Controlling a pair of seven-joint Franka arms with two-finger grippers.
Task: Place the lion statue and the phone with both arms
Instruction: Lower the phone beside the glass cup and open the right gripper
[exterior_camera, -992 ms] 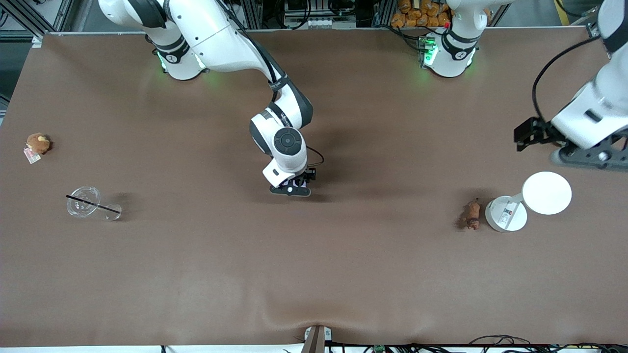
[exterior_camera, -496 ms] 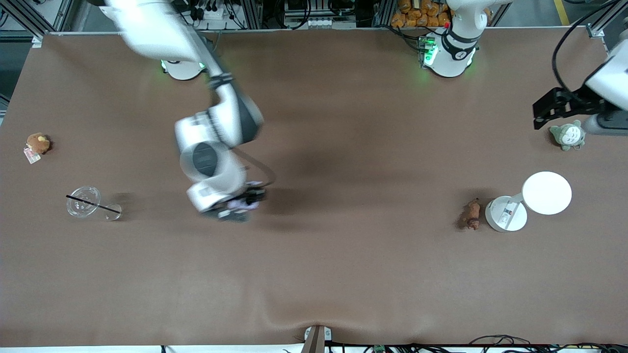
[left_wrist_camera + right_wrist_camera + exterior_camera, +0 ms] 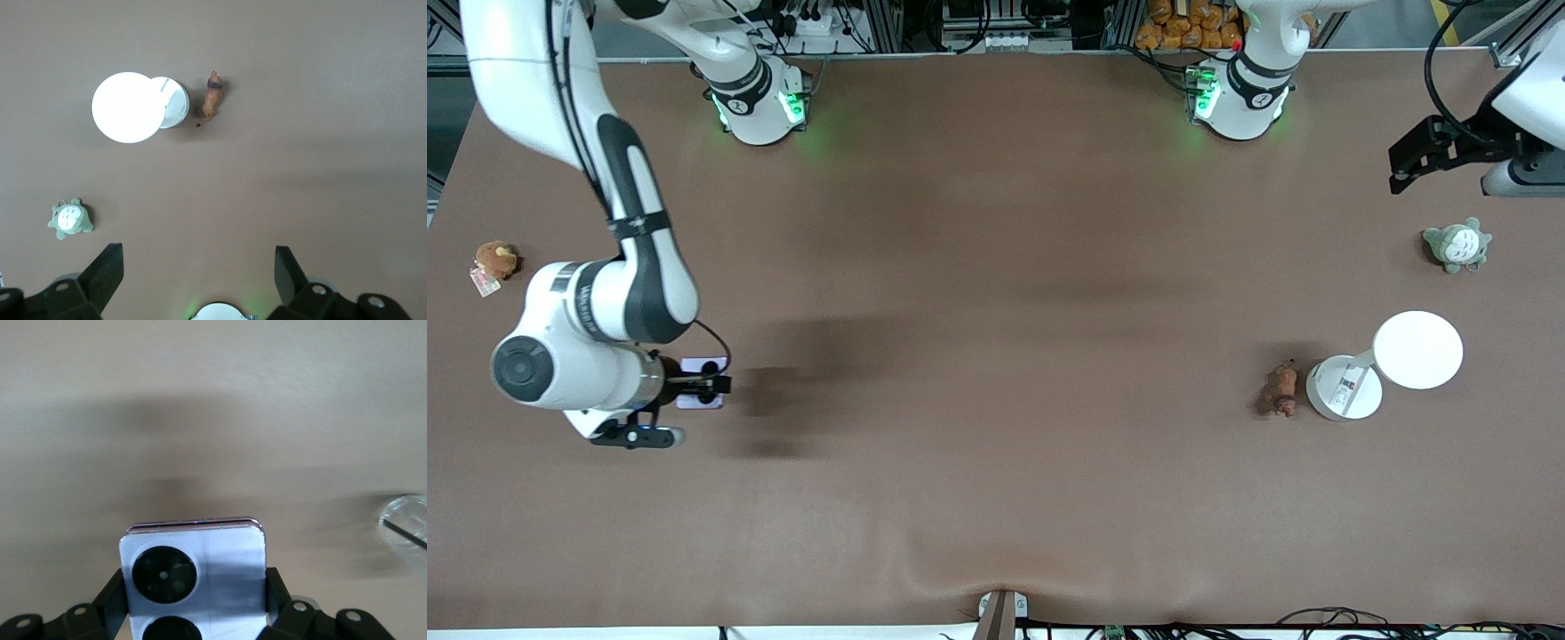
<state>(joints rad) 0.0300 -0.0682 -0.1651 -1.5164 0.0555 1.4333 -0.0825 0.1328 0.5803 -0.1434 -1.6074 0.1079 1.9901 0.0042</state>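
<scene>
The phone [image 3: 701,366], pale lavender with two black camera circles, is clamped in my right gripper [image 3: 710,384] well above the table toward the right arm's end. In the right wrist view the phone [image 3: 193,577] fills the gap between the fingers of the right gripper [image 3: 197,600]. The reddish-brown lion statue [image 3: 1282,388] lies on the table toward the left arm's end, beside a white round base. It also shows in the left wrist view [image 3: 213,98]. My left gripper [image 3: 1414,164] is open and empty, high over the table's left-arm end [image 3: 197,260].
A white base [image 3: 1344,388] and white disc [image 3: 1418,349] stand next to the lion. A grey-green plush [image 3: 1456,245] lies under the left gripper's area. A brown plush [image 3: 495,260] lies at the right arm's end. A clear cup with a straw [image 3: 405,520] lies near the phone.
My right arm has swung from the table's middle toward its own end, carrying the phone. My left gripper has lifted off the grey-green plush, which now lies uncovered.
</scene>
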